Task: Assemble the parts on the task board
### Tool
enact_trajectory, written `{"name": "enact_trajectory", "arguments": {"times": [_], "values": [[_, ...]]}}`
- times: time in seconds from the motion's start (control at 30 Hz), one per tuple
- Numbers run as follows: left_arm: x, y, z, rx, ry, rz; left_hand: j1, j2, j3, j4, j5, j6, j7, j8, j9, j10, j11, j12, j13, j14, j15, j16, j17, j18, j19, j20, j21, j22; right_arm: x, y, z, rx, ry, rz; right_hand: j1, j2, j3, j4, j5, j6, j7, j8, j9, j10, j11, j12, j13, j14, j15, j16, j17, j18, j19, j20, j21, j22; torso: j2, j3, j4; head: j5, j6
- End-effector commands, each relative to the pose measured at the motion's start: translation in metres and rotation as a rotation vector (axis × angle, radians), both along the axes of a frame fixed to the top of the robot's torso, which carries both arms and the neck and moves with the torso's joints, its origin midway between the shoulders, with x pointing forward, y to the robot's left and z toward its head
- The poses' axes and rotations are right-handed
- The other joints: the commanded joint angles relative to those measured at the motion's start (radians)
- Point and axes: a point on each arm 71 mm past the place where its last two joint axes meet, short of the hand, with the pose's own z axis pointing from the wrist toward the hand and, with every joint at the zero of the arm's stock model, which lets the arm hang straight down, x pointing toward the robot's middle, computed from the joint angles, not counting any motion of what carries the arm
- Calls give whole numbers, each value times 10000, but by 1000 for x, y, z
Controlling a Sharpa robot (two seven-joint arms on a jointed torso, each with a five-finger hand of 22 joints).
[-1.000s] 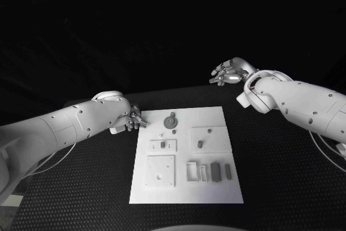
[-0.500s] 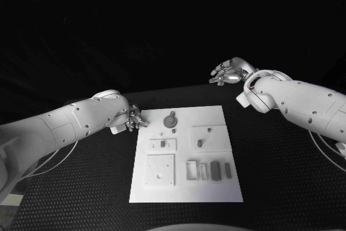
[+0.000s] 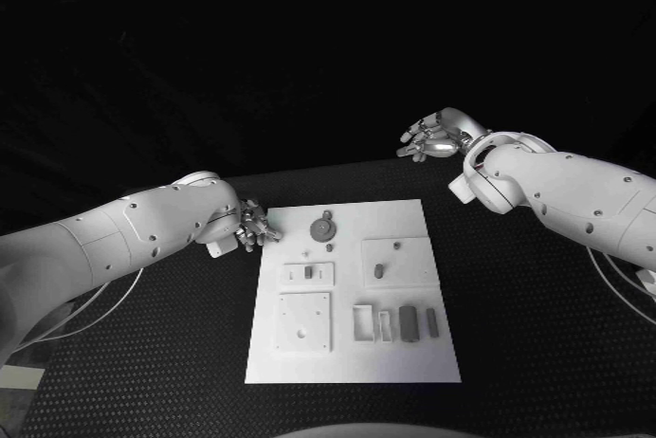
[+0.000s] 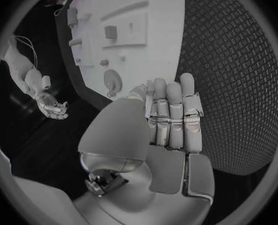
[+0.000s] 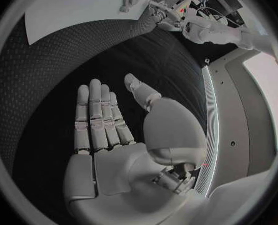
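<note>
The left hand sits at the white board's upper left corner, fingers close together and holding nothing — it could bump the board and shake the small parts loose. The right hand is open, far up in the frame.

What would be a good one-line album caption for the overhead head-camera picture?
Two robot hands, left and right, flank a white task board of small grey parts.
</note>
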Motion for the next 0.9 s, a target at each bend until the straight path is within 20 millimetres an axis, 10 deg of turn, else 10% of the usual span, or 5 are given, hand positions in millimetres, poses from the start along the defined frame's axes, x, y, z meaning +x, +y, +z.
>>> {"name": "enact_trajectory", "arguments": {"times": [0.03,0.9], "values": [[-7,-5,-1,-953,436,49,313,249,366,-410,92,109,-11,331,308,161,-97,64,11,79,-25,69,18,-17,71,-5,49,26,0,0,0,12,8,94,-59,27,-51,-17,28,-80,9,-4,-15,-43,19,70,-11,20,75,-43,18,149,8,63,-60,1,-5,1,15,-16,4],[-52,-19,-9,-1663,847,152,-367,202,581,-910,922,436,-203,533,435,638,-305,206,97,582,-257,268,80,30,482,-182,269,365,0,-3,1,59,-60,41,-89,81,-41,-11,28,-55,1,17,-22,-38,18,108,-50,57,66,-59,54,149,38,59,-55,8,-13,-25,27,24,-67]]}}
